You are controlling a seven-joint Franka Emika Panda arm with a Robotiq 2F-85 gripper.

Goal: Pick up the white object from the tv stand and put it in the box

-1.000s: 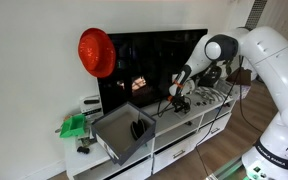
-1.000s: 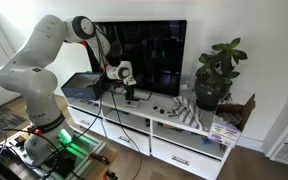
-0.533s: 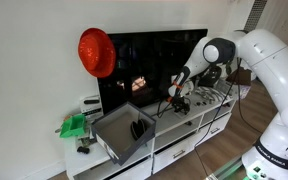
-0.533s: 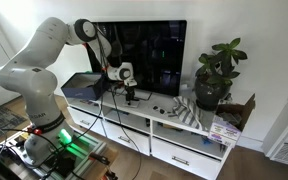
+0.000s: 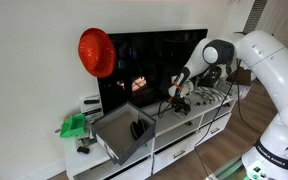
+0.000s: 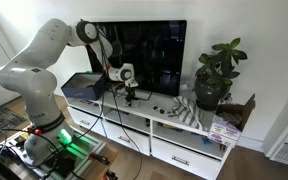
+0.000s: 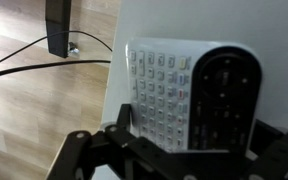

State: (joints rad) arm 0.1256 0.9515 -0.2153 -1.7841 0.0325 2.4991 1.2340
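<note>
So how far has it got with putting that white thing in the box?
Nothing is finished yet. The hand hangs open over the white remote, which lies on the tv stand. Left to do: close on it, lift it, carry it to the box and drop it in.

The wall [image 5: 34, 90] is plain white. A black TV [image 6: 154, 55] stands against it, with a red round object [image 5: 96, 52] at its upper corner. A potted plant [image 6: 212, 75] stands beside the TV. The floor [image 7: 34, 110] is light wood, crossed by black cables [image 7: 44, 68].
</note>
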